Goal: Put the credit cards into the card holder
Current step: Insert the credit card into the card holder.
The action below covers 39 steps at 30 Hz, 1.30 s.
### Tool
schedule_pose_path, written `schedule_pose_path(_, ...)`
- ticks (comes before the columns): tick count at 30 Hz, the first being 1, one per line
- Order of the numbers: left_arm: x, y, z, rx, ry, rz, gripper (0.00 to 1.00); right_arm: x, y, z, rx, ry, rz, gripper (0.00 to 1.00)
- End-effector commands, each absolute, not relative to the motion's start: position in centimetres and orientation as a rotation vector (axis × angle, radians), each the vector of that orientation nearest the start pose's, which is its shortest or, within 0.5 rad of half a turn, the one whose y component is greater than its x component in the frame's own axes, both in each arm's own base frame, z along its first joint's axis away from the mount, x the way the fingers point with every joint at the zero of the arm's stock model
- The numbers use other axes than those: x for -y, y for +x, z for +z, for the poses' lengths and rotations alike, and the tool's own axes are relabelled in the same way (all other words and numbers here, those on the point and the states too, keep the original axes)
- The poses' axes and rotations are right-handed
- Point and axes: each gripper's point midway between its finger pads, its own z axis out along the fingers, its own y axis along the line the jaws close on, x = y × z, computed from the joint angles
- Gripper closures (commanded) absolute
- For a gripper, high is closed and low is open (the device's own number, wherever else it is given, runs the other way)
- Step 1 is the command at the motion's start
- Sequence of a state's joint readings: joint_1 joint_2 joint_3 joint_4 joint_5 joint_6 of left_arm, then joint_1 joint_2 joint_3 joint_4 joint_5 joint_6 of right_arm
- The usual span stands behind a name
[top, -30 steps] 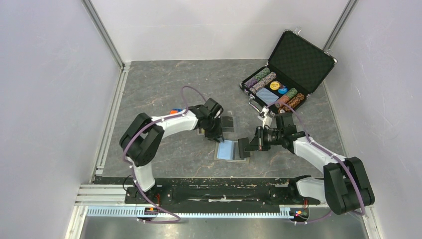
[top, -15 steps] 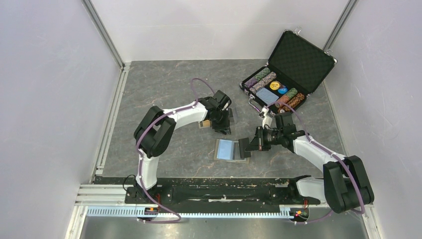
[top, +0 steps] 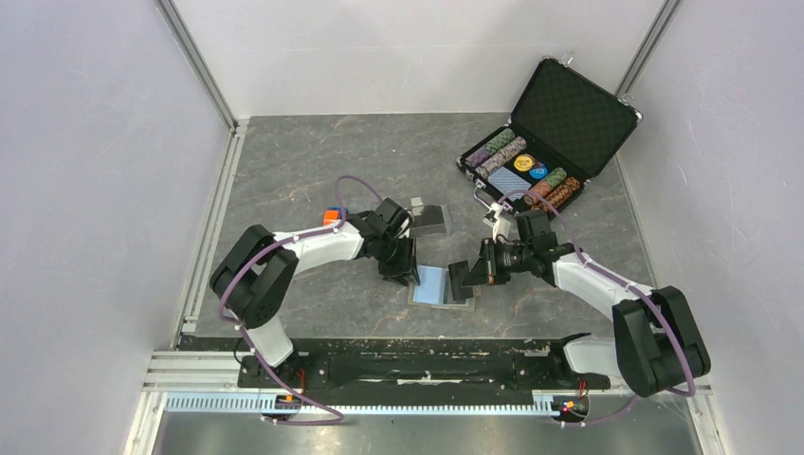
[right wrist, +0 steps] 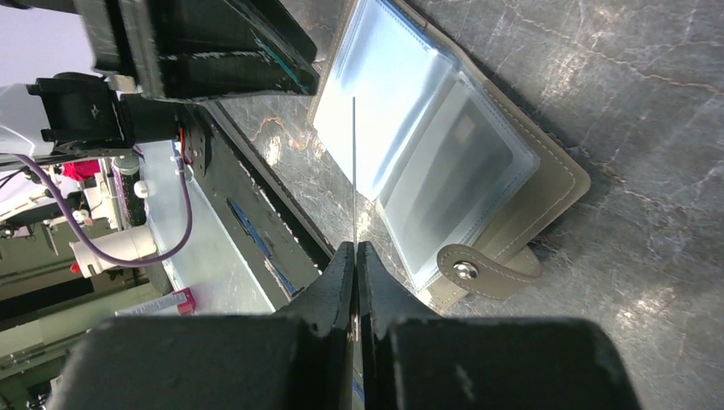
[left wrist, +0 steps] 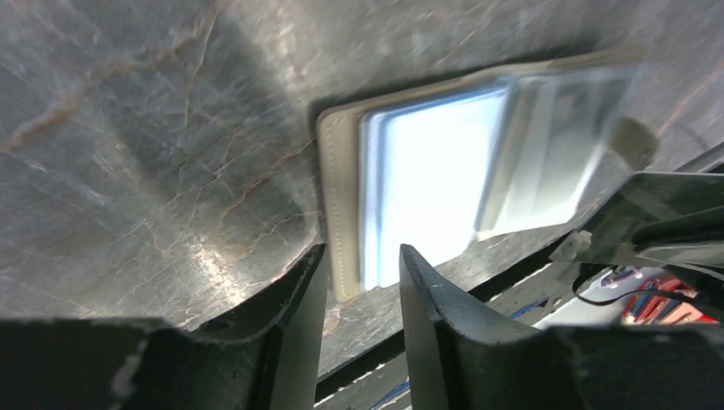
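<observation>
The card holder (top: pixel 433 283) lies open on the table, grey-taupe outside and pale blue inside. In the right wrist view the card holder (right wrist: pixel 444 145) shows clear sleeves and a snap tab (right wrist: pixel 478 272). My right gripper (top: pixel 472 275) is shut on a thin black credit card (top: pixel 459 282), seen edge-on in the right wrist view (right wrist: pixel 353 171) over the holder's sleeves. My left gripper (top: pixel 402 268) is open and empty at the holder's left edge. In the left wrist view its gripper (left wrist: pixel 359 260) straddles the holder's rim (left wrist: pixel 340 213). Other cards are not clearly visible.
A clear plastic tray (top: pixel 431 220) with something dark in it sits behind the holder. A small orange object (top: pixel 332 214) lies by the left arm. The open black poker-chip briefcase (top: pixel 555 133) stands at the back right. The black base rail (top: pixel 408 365) runs along the near edge.
My left gripper has come forward from the clear tray to the holder's left edge. My right gripper with the card has shifted slightly left over the holder.
</observation>
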<state>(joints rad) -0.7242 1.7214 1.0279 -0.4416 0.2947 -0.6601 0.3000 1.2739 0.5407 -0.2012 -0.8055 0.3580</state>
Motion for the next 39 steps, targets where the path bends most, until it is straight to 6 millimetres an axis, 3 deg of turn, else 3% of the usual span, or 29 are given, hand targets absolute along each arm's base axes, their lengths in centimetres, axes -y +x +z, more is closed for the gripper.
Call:
schedule_pose_path(1, 29.9, 20.9, 3.6, -2.878, 0.139, -0.897, 0.56, -21.2, 20.7, 8.7, -2.452, -0.317, 1.277, 1.0)
schedule_pose_path(12, 30.9, 19.2, 1.6, -2.923, 0.062, -1.065, 0.62, -21.7, 20.9, 8.0, -2.455, -0.285, 1.28, 1.0)
schedule_pose_path(25, 30.5, 18.3, 1.0, -2.943, 0.02, -1.048, 0.75, -19.3, 22.2, 6.0, -2.545, -0.148, 1.141, 1.0)
schedule_pose_path(39, 30.7, 17.8, 0.7, -2.955, 0.028, -1.043, 0.85, -19.7, 20.7, 4.5, -2.576, -0.072, 1.252, 1.0)
